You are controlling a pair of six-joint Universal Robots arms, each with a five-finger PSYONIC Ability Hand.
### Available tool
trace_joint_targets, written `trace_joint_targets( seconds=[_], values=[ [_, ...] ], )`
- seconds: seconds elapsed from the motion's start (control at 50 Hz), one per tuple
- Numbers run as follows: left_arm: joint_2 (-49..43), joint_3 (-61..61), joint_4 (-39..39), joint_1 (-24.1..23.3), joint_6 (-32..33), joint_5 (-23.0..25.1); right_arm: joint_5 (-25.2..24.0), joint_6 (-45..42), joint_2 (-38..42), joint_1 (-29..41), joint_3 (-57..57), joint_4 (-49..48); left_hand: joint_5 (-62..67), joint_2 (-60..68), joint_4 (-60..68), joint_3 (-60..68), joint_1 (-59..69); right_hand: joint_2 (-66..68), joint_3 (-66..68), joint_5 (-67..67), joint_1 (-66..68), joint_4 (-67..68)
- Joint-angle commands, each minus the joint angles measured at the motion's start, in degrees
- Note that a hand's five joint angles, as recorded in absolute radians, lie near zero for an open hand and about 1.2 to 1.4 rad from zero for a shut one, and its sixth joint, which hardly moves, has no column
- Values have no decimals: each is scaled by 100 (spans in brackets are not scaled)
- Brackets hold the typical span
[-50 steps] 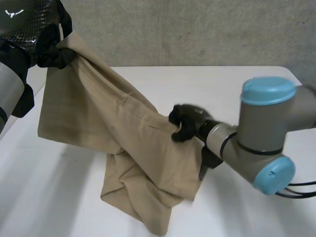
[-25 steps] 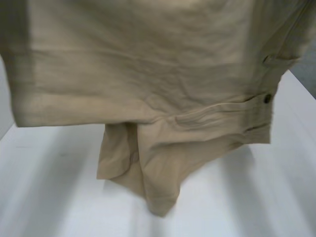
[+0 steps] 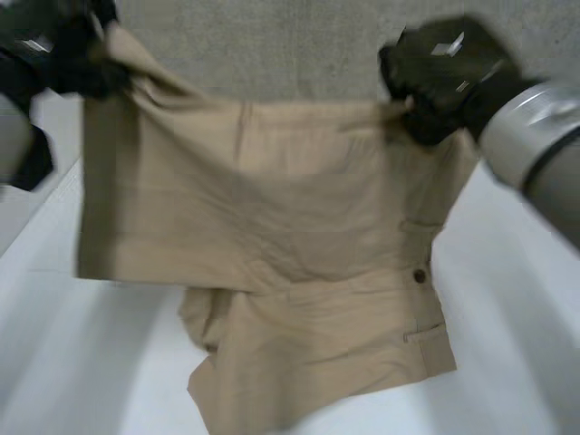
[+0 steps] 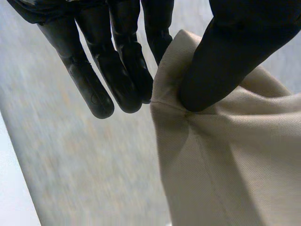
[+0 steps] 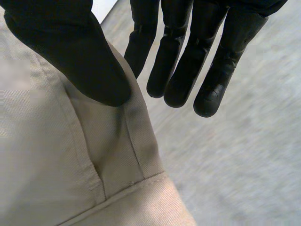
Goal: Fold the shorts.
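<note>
**While the shorts hang spread between both hands: the layout before a fold**

As the head view shows, the tan shorts [image 3: 272, 227] are held up in the air over the white table [image 3: 517, 344]. Their top edge runs level from one hand to the other, so the long axis lies across the robot's front. One layer hangs flat as a sheet. A second, rumpled part with a button [image 3: 420, 275] droops below it toward the table, and whether it touches the surface cannot be told.

The left hand [image 3: 77, 68] holds the upper corner on its own side, and the right hand [image 3: 435, 82] holds the opposite upper corner. Each hand is at its end of the cloth, and neither is nearer the middle. The cloth falls straight down from both sets of fingers.

In the left wrist view the thumb [image 4: 221, 61] presses a bunched corner against the side of the straight fingers [image 4: 117, 70], a pinch rather than a wrap. In the right wrist view the thumb [image 5: 70, 56] bears on a seamed edge of the cloth. The fingers [image 5: 188, 56] stand straight behind it, and the cloth is nipped between thumb and nearest finger.

Judged from this layout, the coming move turns on lowering that level top edge onto the table without letting either corner slip.
</note>
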Motion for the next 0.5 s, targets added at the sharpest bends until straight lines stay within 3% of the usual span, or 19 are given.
trace_joint_targets(
  seconds=[0.02, 0.14, 0.26, 0.28, 0.3, 0.32, 0.34, 0.36, 0.5],
  values=[
    [-1928, 757, 842, 150, 47, 31, 116, -94, 1384, 34, -278, -1162, 1557, 1134, 1122, 1165, 1443, 1267, 1250, 1338, 2393, 1175],
    [-3018, 1671, 1527, 167, 371, 119, 485, -357, 2237, 60, -682, -2812, 1557, 1134, 1122, 1165, 1443, 1267, 1250, 1338, 2393, 1175],
    [-4082, 2524, 2345, 202, 802, 163, 512, -849, 2914, 52, -955, -4282, 1557, 1134, 1122, 1165, 1443, 1267, 1250, 1338, 2393, 1175],
    [-4179, 2577, 2424, 202, 820, 189, 486, -920, 3011, 52, -999, -4450, 1526, 1103, 1091, 1134, 1412, -242, -260, -172, 884, -334],
    [-4276, 2630, 2512, 202, 829, 224, 460, -1051, 3177, 60, -1034, -4677, -106, -530, -541, -498, -221, -5653, -5671, -5582, -4527, -5745],
    [-4425, 2691, 2608, 211, 820, 312, 477, -1139, 3240, 61, -1052, -4767, -4635, -5059, -5070, -5027, -4750, -5733, -5750, -5662, -4607, -5825],
    [-4478, 2692, 2661, 202, 820, 356, 468, -1210, 3293, 61, -1061, -4794, -5443, -5866, -5878, -5835, -5557, -5733, -5750, -5662, -4607, -5825],
    [-4522, 2666, 2723, 176, 829, 391, 460, -1245, 3319, 52, -1070, -4794, -4976, -5400, -5411, -5368, -5091, -5733, -5750, -5662, -4607, -5825],
    [-4497, 2323, 2829, 97, 838, 392, 503, -1316, 2995, 52, -746, -4478, -5443, -5866, -5878, -5835, -5557, -5733, -5750, -5662, -4607, -5825]
  ],
)
